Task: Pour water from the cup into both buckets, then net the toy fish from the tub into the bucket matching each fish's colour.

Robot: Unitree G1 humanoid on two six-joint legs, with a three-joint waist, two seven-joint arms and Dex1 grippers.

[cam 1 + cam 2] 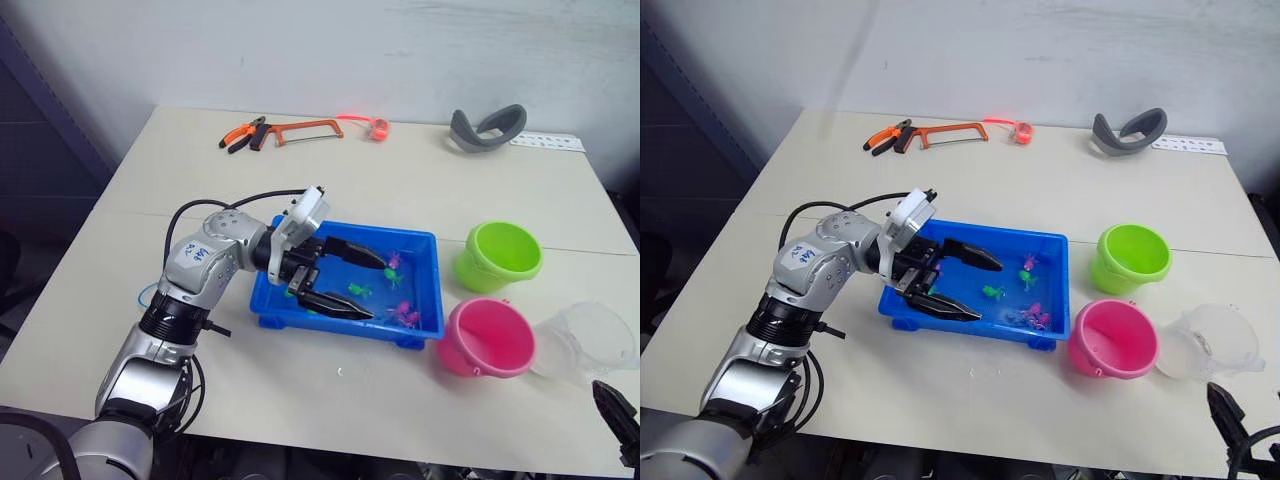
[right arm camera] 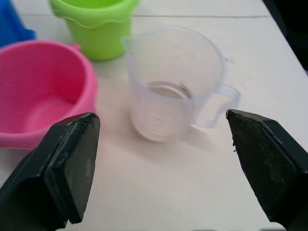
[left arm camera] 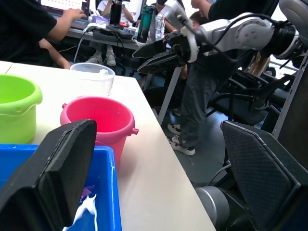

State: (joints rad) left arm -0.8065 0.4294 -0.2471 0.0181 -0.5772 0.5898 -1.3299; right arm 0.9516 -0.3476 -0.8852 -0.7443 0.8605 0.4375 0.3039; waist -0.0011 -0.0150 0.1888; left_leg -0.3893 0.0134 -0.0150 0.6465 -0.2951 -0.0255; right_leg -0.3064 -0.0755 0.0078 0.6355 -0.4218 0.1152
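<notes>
The blue tub [image 1: 432, 262] sits mid-table with several tiny green and pink toy fish [image 1: 358, 291] in its right half. My left gripper [image 1: 378, 290] hovers open over the tub, fingers spread above the fish and holding nothing. To the tub's right stand the lime green bucket [image 1: 499, 256] and, nearer me, the pink bucket [image 1: 488, 337]. The clear cup [image 2: 173, 91] stands upright beside the pink bucket with a little water at its bottom. Facing the cup from the table's front edge, my right gripper [image 2: 161, 118] is open and a short way off it.
Along the far edge lie orange pliers [image 1: 243, 134], a hacksaw [image 1: 305, 130], a small red item [image 1: 377, 128], a grey curved object [image 1: 487, 128] and a white strip [image 1: 547, 142]. The table's right edge runs close to the cup. People and chairs are beyond it.
</notes>
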